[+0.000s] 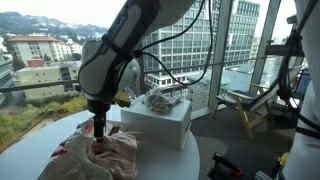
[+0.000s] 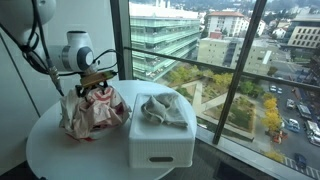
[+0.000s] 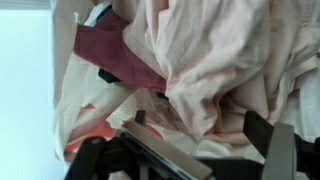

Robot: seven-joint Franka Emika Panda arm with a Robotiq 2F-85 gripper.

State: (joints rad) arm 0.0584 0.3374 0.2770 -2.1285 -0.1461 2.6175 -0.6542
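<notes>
Pincer [image 3: 195,128] released, jaws wide, right over crumpled pink-and-maroon cloth heap [image 3: 220,60], lying on round white table [image 2: 60,160] beside white rectangular box [image 2: 160,142]. Risk: loose fold catches a finger, heap gets dragged toward table edge.

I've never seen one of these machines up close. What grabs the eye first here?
First the robot's pincer, jaws apart, close over a crumpled heap of pink, red and white cloth on the round white table. Beside the heap stands a white plastic box with a pale grey rag lying on top. Behind it all, tall windows look out on a city below.
</notes>
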